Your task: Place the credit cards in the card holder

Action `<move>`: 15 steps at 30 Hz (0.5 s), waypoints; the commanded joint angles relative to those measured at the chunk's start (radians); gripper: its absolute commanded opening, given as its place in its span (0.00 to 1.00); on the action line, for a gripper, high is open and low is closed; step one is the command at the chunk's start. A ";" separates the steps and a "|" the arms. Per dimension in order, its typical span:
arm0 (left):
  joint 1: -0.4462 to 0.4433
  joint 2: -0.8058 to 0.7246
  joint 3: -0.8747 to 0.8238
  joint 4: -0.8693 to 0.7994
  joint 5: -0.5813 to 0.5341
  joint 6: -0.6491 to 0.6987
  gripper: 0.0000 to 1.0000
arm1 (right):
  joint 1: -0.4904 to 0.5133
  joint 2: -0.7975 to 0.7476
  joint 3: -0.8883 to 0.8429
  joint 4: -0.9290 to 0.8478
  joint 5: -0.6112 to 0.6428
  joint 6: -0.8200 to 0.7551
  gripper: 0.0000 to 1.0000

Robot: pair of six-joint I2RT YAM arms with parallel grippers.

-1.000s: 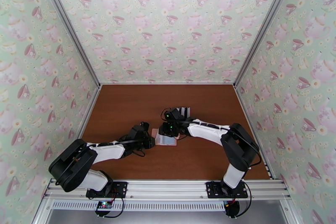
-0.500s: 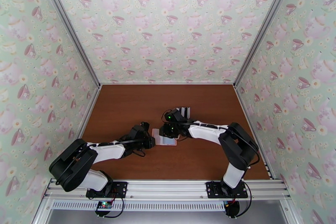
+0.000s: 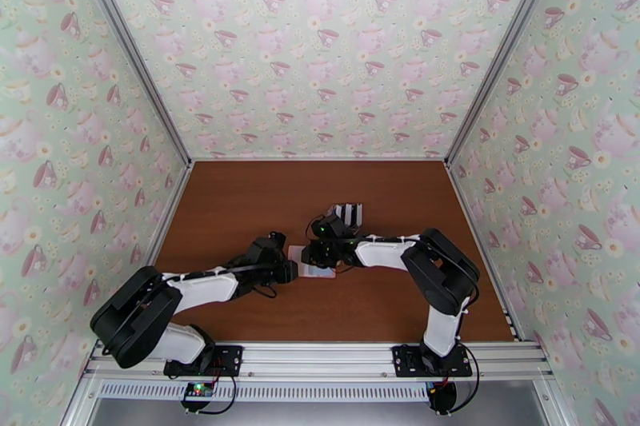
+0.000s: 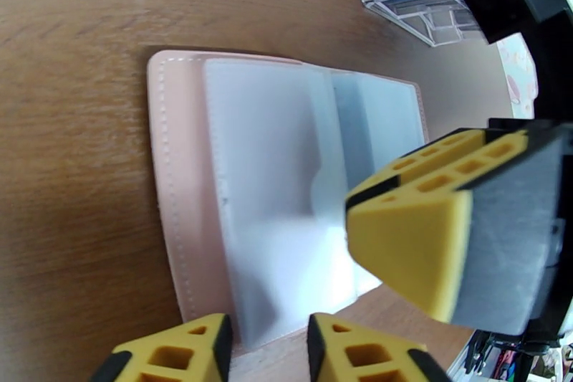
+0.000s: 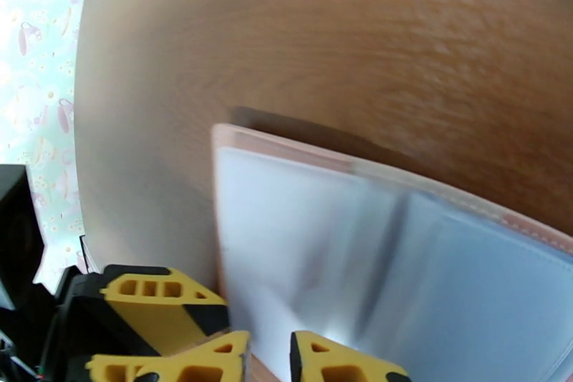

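1. First, locate the card holder (image 4: pixel 168 183): it lies open and flat at the centre of the table (image 3: pixel 240 196), pockets up.
2. Your left gripper (image 4: pixel 266 351) straddles its left edge, jaws narrowly parted.
3. Your right gripper (image 5: pixel 268 355) is narrow at the opposite pocket edge; you cannot tell whether it grips.
4. A clear card rack (image 4: pixel 422 7) stands just beyond; bare table lies far and left.

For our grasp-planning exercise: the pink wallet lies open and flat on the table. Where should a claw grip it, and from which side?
Probably the pink wallet by its stitched border, coming in low at an edge: it lies flat, pockets up, with nothing raised to pinch from above.
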 commanded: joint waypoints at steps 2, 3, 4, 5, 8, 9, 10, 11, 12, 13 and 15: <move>-0.002 -0.042 0.025 -0.132 -0.016 0.012 0.42 | -0.001 0.000 -0.003 0.029 -0.021 0.012 0.24; -0.002 -0.055 0.033 -0.146 -0.021 0.013 0.43 | -0.002 -0.004 0.000 0.026 -0.020 0.011 0.24; -0.002 -0.064 0.041 -0.157 -0.023 0.016 0.44 | -0.002 -0.006 0.001 0.023 -0.021 0.009 0.24; -0.002 -0.073 0.050 -0.171 -0.027 0.021 0.44 | -0.002 -0.010 0.004 0.019 -0.021 0.008 0.25; -0.003 -0.098 0.074 -0.200 -0.031 0.029 0.44 | -0.003 -0.014 0.008 0.013 -0.021 0.006 0.24; -0.003 -0.106 0.078 -0.207 -0.035 0.030 0.45 | -0.002 -0.015 0.010 0.012 -0.020 0.006 0.25; -0.003 -0.111 0.082 -0.212 -0.037 0.032 0.46 | -0.002 -0.014 0.010 0.012 -0.020 0.006 0.25; -0.002 -0.116 0.086 -0.218 -0.040 0.033 0.47 | -0.003 -0.017 0.011 0.012 -0.022 0.006 0.25; -0.002 -0.120 0.089 -0.226 -0.046 0.035 0.48 | -0.004 -0.020 0.011 0.010 -0.022 0.006 0.25; -0.002 -0.125 0.093 -0.232 -0.047 0.036 0.49 | -0.002 -0.023 0.009 0.009 -0.021 0.006 0.25; 0.000 -0.139 0.101 -0.248 -0.057 0.040 0.51 | -0.003 -0.038 0.008 -0.001 -0.016 0.003 0.26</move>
